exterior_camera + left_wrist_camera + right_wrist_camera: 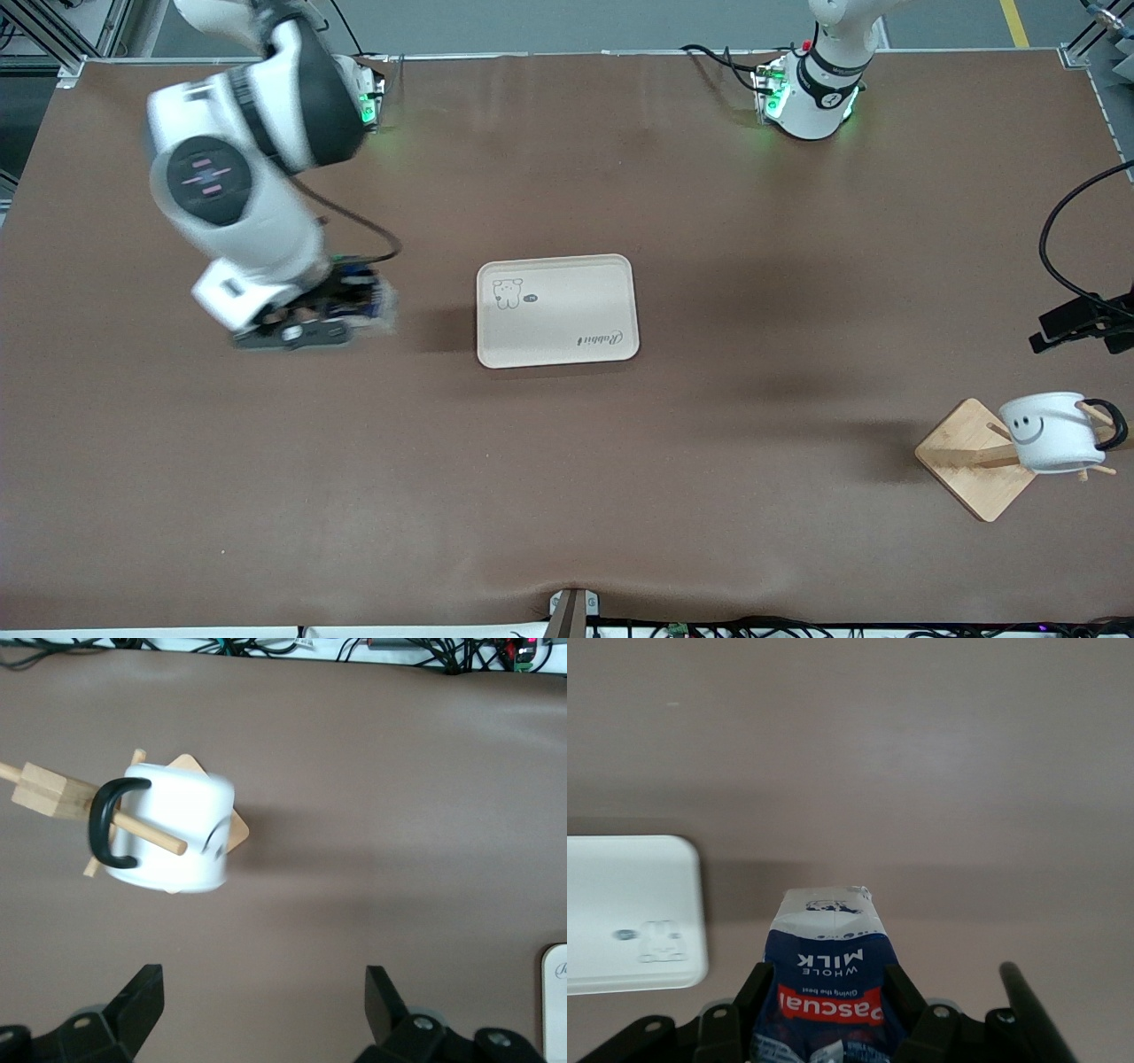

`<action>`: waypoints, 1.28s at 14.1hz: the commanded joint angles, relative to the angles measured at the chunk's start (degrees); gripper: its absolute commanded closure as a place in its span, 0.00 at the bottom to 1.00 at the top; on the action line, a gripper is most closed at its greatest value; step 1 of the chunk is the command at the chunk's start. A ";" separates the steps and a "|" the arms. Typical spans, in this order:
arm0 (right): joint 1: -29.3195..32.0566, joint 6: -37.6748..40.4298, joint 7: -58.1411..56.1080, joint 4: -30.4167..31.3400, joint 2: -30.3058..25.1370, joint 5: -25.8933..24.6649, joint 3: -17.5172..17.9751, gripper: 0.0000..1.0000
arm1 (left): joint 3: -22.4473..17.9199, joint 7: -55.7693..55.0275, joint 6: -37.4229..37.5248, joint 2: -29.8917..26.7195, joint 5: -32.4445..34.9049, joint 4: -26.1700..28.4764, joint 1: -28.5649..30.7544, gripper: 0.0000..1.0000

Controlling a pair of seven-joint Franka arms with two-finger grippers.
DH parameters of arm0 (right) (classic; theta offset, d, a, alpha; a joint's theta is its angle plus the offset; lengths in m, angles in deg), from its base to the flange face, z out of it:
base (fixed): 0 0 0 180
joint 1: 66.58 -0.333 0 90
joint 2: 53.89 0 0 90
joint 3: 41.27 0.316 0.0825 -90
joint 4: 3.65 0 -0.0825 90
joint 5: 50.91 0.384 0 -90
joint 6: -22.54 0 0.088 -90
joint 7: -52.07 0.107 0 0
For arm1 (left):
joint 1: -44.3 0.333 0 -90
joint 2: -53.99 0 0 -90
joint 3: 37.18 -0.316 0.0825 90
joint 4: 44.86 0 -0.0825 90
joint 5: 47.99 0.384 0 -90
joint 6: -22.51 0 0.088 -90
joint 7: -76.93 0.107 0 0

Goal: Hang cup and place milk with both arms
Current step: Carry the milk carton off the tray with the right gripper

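My right gripper (830,992) is shut on the milk (830,970), a dark-blue carton with a red label, its fingers (764,985) pressed on both sides. In the front view this gripper (350,310) and the milk (370,299) are over bare table beside the tray, toward the right arm's end. The cup (1052,431), white with a smiley face, hangs by its black handle on a peg of the wooden rack (970,461). My left gripper (264,979) is open with nothing between its fingers, apart from the cup (182,828) on the rack (49,790).
A cream tray (556,310) with a small drawing lies flat at the table's middle. Its corner (629,904) shows in the right wrist view. Cables (266,647) run along the table edge nearest the front camera. A black cable (1059,257) loops at the left arm's end.
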 commanded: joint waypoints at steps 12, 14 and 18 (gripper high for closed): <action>22.34 -23.26 -22.48 35.36 -11.93 3.32 1.10 1.00 | 1.76 -3.13 3.72 -3.51 7.71 -1.15 -1.82 0.00; 22.61 -23.44 -22.48 36.86 -12.46 3.32 1.10 1.00 | 2.98 -3.48 5.37 -4.48 7.27 -1.24 -1.82 0.00; 24.10 -23.35 -22.13 38.44 -12.73 3.41 1.10 1.00 | 3.70 -3.75 6.96 -6.32 7.26 -1.24 -1.73 0.00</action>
